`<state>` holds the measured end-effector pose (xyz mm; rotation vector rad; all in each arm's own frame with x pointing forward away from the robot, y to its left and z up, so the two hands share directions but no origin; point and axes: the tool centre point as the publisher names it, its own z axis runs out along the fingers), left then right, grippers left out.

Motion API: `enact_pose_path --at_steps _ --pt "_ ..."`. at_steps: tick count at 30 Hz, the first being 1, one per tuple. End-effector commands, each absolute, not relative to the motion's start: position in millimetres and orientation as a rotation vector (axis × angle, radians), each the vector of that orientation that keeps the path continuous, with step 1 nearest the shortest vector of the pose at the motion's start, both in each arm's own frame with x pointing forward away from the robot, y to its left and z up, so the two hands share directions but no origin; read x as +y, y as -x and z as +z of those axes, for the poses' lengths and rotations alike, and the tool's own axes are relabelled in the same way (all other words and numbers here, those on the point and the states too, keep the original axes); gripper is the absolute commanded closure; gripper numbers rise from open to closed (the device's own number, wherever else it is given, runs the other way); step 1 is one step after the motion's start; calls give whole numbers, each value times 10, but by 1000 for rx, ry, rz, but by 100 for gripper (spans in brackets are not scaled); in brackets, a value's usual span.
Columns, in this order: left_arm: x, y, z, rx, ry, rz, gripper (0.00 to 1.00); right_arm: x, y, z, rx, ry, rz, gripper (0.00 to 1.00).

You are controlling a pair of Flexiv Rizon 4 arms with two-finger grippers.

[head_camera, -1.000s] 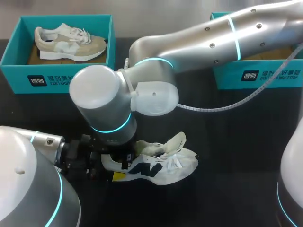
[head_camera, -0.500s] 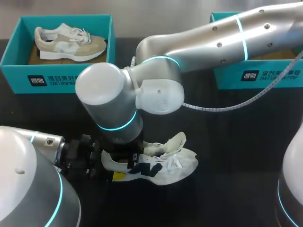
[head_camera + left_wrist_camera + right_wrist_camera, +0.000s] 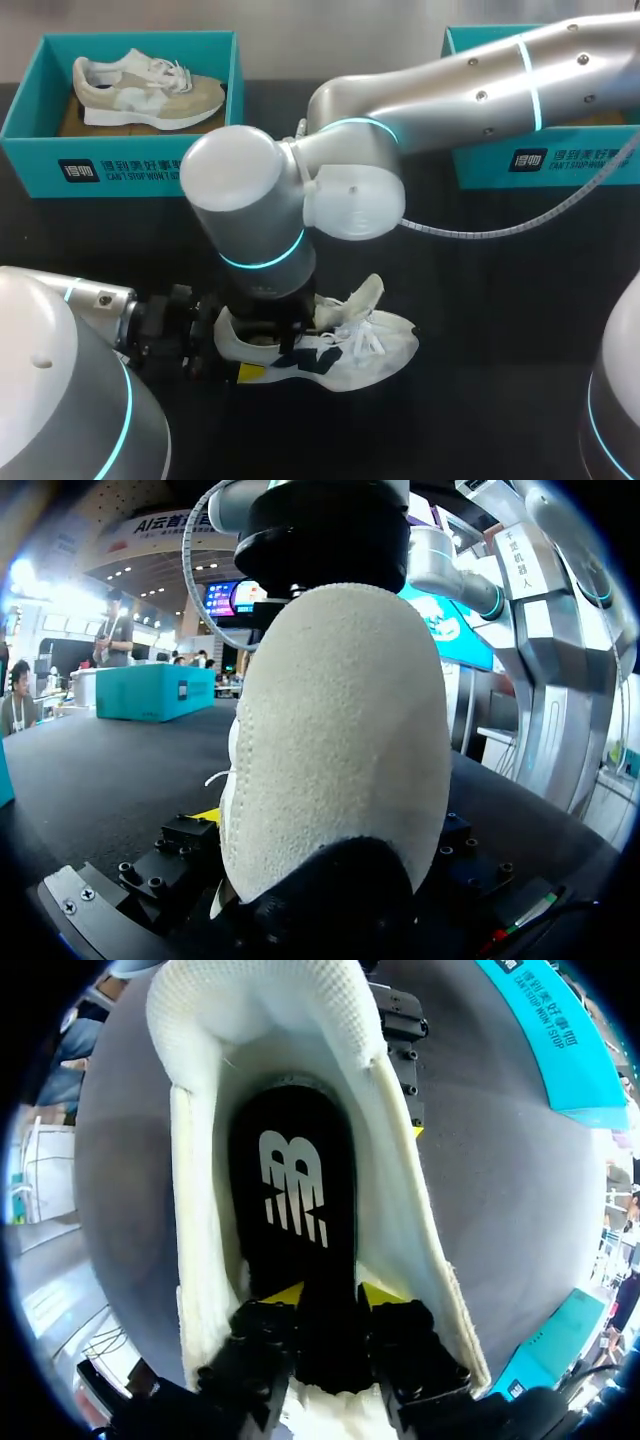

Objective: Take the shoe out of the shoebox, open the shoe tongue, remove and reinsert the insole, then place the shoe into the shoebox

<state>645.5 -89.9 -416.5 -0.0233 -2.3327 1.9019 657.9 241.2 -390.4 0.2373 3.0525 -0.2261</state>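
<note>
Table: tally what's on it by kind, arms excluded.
Shoes: 2, white shoe and beige shoe
Shoeboxes: 2, left shoebox and right shoebox
Insoles: 1, black insole inside the white shoe
Total: 5

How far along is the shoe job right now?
Done: the shoe is out on the table, tongue pulled up. In hand: the left gripper holds the heel while the right gripper is letting go of the insole inside the shoe; pulling or refitting, I cannot tell. Left: returning the shoe to a box.
</note>
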Motion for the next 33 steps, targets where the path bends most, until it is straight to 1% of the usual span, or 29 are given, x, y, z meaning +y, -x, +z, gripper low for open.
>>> enact_pose_path --at_steps 1,5,8,12,15,18,19,26,33 --pt "-887 -6459 -4189 -2332 24 1902 100 2350 -6626 -3946 3082 -224 -198 58" --pt "-887 -6459 -4189 -2332 24 1902 100 2370 -6640 -3962 3099 -207 -192 49" --pt "-887 -6459 -4189 -2332 24 1902 100 2379 -6655 -3988 3138 -189 -178 36" --pt "-887 -6459 -4189 -2332 24 1902 100 2412 -6658 -4059 3205 -155 -164 36" --pt "-887 -6459 -4189 -2332 24 1902 100 2426 -6637 -4084 3232 -149 -156 41" --pt "-887 -6459 -4189 -2332 24 1902 100 2436 -6608 -4090 3266 -144 -148 49" --pt "-887 -6459 -4189 -2332 24 1902 100 2440 -6599 -4090 3285 -145 -145 50" --pt "-887 -6459 -4189 -2332 24 1902 100 2454 -6512 -4137 3363 -150 -114 52" --pt "-887 -6459 -4189 -2332 24 1902 100 2536 -6410 -4101 3362 -177 -103 56"
